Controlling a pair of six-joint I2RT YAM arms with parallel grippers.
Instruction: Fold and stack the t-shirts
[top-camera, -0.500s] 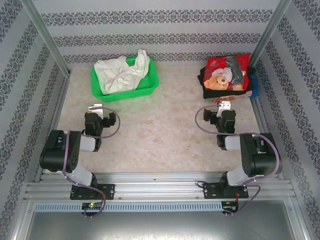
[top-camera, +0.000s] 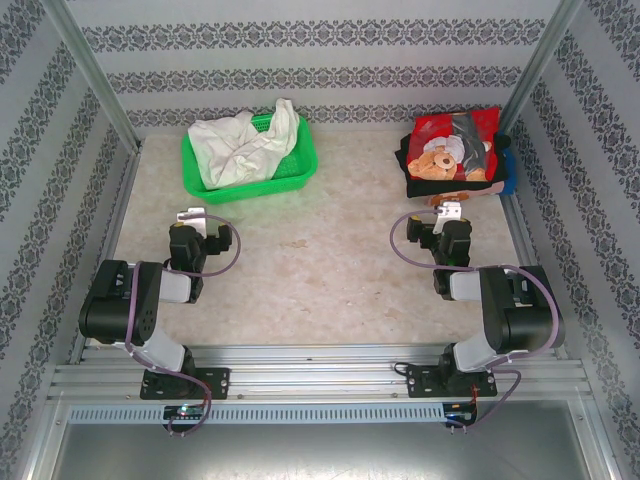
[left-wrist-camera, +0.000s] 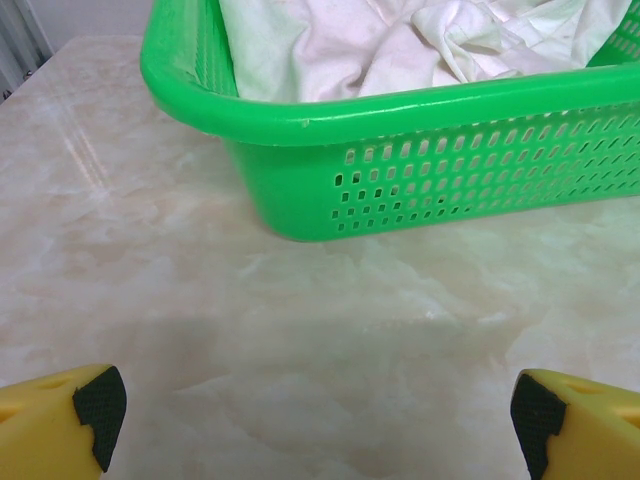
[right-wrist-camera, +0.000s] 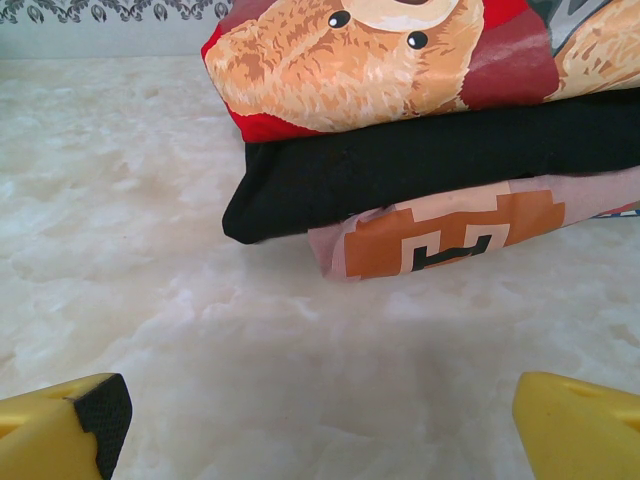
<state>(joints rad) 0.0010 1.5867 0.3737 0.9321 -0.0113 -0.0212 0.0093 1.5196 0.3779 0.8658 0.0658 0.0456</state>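
Here's a robotics lab test cell: left arm (top-camera: 125, 305) and right arm (top-camera: 515, 310), 2 in all, bolted to an aluminium rail (top-camera: 320, 378), marble-look tabletop (top-camera: 320, 290), wallpaper-patterned panels (top-camera: 320, 75) boxed in by metal posts (top-camera: 90, 70).

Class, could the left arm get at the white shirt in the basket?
Probably yes: the open left gripper faces the green basket across bare table, and the white shirt is heaped above its rim.
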